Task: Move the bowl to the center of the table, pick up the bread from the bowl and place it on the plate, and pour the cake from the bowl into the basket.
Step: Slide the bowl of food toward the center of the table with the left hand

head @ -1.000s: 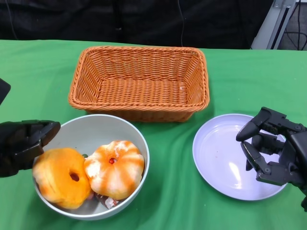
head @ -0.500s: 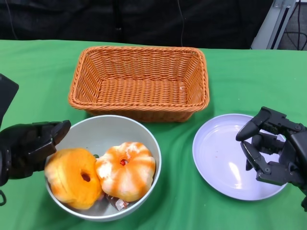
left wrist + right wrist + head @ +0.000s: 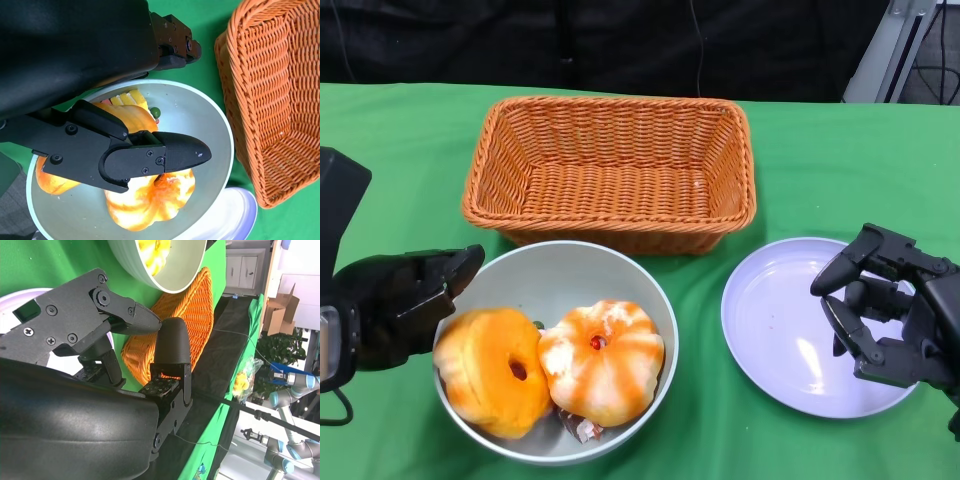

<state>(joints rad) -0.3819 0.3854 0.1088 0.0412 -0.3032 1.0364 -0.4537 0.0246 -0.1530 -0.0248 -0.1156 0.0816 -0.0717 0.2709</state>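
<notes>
The left black hand (image 3: 405, 300) is open at the far-left rim of the pale grey round bowl (image 3: 580, 275): in the left wrist view one finger (image 3: 150, 155) reaches over the rim above the food while another part of the hand (image 3: 175, 42) lies outside the wall, so the rim sits between them. The bowl rests on the green tablecloth (image 3: 400, 150), just in front of the orange woven rectangular basket (image 3: 610, 165); its far edge comes close under the basket's front wall, and whether they touch cannot be told. Inside the bowl lie two orange rounded pieces: a ring-shaped golden bread (image 3: 485, 370) against the left wall, by the hand, and a white-streaked orange cake (image 3: 602, 362) touching it on the right. A small wrapped scrap (image 3: 582, 428) shows beneath them at the near wall.

To the right of the bowl a strip of bare cloth separates it from the pale lilac round plate (image 3: 780, 330). The right black hand (image 3: 885, 315) hovers over the plate's right edge, fingers closed and curved, holding nothing; the right wrist view shows its fingers (image 3: 170, 347) together with the basket and bowl beyond. Open cloth lies to the right of the basket and along the table's far edge, where a dark backdrop (image 3: 620, 45) begins.
</notes>
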